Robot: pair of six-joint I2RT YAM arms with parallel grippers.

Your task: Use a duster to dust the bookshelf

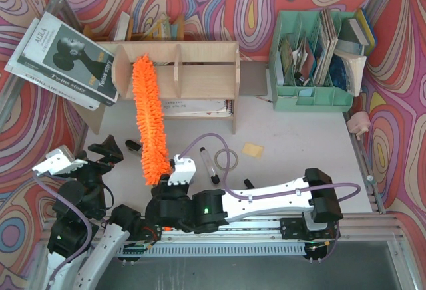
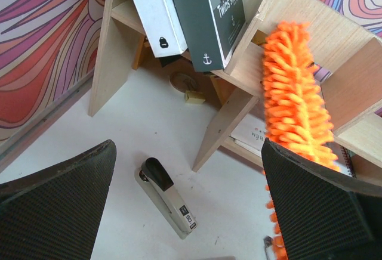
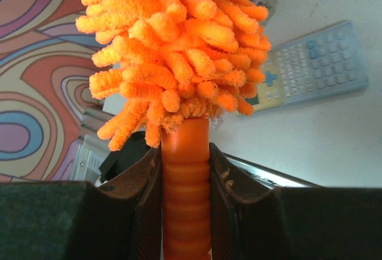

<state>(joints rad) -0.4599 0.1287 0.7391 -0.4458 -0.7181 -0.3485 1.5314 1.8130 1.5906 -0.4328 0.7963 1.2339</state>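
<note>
The light plywood bookshelf stands at the back of the table. The orange shaggy duster runs from my right gripper up to the shelf, and its tip lies in the left compartment. In the right wrist view my right gripper is shut on the ribbed orange handle, just below the fluffy head. My left gripper hangs open at the near left, apart from the duster. From its wrist view the left gripper looks at the shelf leg, with the duster on the right.
A grey stapler lies on the table, seen between my left fingers in the left wrist view. Books lean on the shelf's left end. A mint-green organiser stands at the back right. A marker pen, a yellow note and a calculator lie nearby.
</note>
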